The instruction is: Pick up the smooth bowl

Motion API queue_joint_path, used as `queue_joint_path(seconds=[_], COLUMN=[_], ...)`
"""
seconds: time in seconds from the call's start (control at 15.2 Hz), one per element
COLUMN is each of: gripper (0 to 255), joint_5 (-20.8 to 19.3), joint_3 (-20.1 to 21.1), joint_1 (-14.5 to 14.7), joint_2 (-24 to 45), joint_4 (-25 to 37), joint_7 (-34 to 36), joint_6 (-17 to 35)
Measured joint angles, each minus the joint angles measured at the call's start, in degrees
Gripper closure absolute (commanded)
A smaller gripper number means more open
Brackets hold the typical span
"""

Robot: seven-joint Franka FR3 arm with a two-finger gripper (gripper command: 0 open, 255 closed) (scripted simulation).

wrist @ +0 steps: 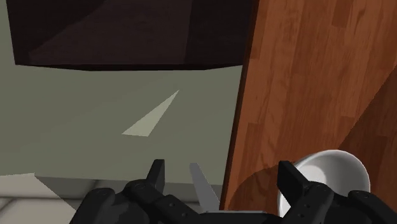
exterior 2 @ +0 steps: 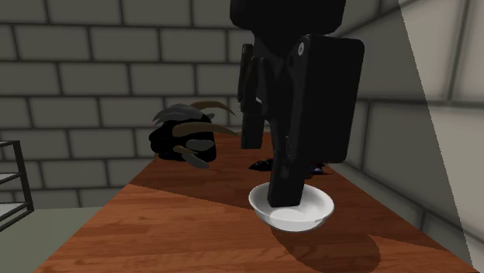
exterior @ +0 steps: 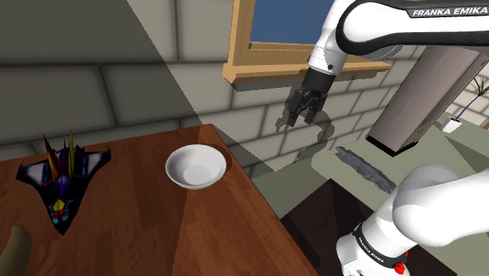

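Wooden table (exterior: 157, 227), white bowl (exterior: 196, 166), "FRANKA EMIKA" arm (exterior: 368, 27)

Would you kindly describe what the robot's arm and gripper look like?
The arm has glossy white, rounded shells with dark joints. White FRANKA EMIKA lettering runs along a dark band on one link, and a black ring with white lettering and a red mark sits near the base. The gripper is all black, with two fingers.

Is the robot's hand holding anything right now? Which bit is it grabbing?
Nothing is held. The gripper is open, nothing between its fingers; the white bowl sits on the wooden table, untouched.
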Motion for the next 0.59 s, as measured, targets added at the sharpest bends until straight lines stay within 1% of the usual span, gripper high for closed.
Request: queue_joint_path(seconds=[0.26, 0.59], gripper=[0, 0], joint_5=[4.5, 10.8], joint_3=[0.4, 0.4], joint_1=[2.0, 4.8], joint_2=[5.1, 13.6], joint_4=[-1.9, -1.8], joint_7=[-1.5, -5.0], joint_6=[8.2, 17.7])
